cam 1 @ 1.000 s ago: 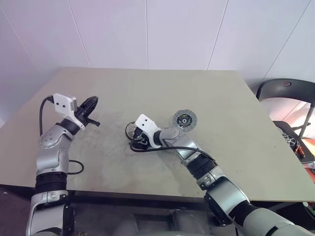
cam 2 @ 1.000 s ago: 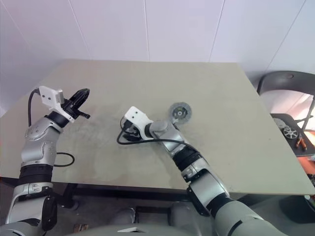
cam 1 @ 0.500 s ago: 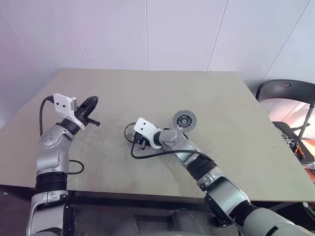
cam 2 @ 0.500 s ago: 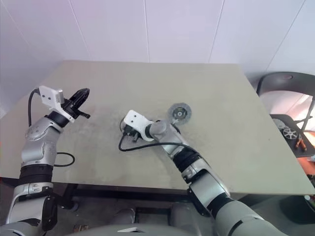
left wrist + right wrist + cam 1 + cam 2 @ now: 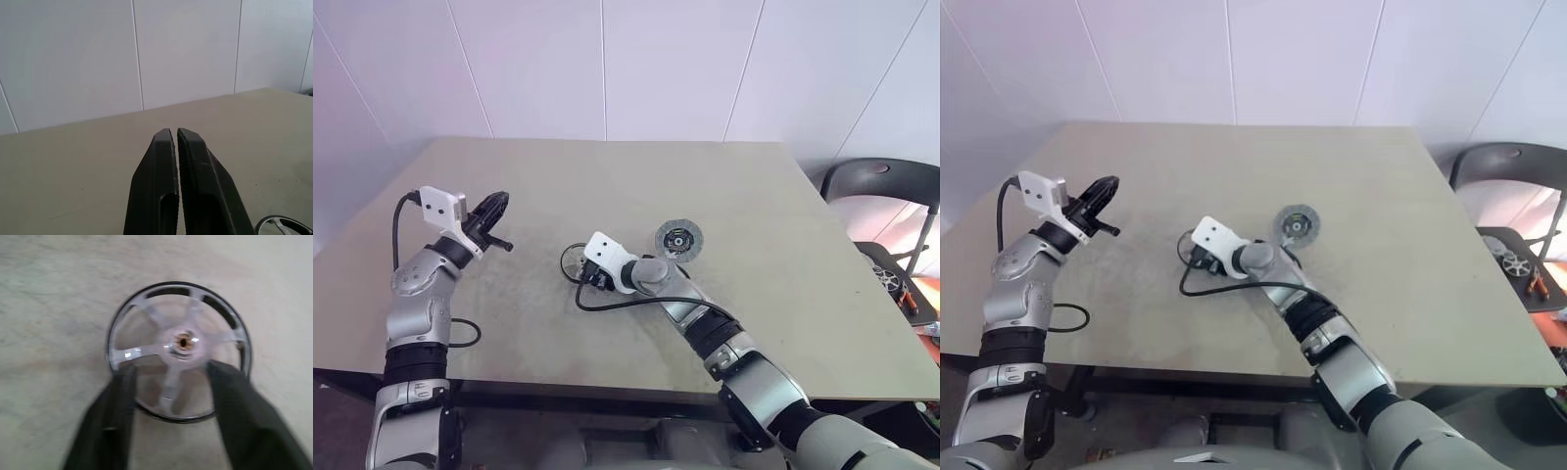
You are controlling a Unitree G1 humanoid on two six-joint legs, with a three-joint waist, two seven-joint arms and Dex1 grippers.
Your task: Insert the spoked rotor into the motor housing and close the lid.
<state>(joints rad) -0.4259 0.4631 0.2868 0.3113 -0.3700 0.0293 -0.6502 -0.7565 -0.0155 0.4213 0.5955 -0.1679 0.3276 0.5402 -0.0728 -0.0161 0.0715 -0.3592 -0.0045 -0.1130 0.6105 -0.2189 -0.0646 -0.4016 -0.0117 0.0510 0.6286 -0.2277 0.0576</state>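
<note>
The right tool (image 5: 168,382) sits low over the spoked rotor (image 5: 178,350), which lies flat near the middle of the surface (image 5: 754,294), directly ahead of the tool's tips. Its two fingers (image 5: 115,406) are spread, one on each side of the hub, over the rim's near part; whether they touch the disc cannot be told. A round disc has no long axis, so I judge the coming move turns only on centring the fingers on the rim before closing. The motor housing lies flat beside the rotor, toward the surface's right edge. The left tool (image 5: 489,211), pressed together and holding nothing, hangs above the left edge, well apart, so the right arm is nearer. The surface is matte beige, against white wall panels; a dark chair (image 5: 881,186) stands beyond the right edge.
</note>
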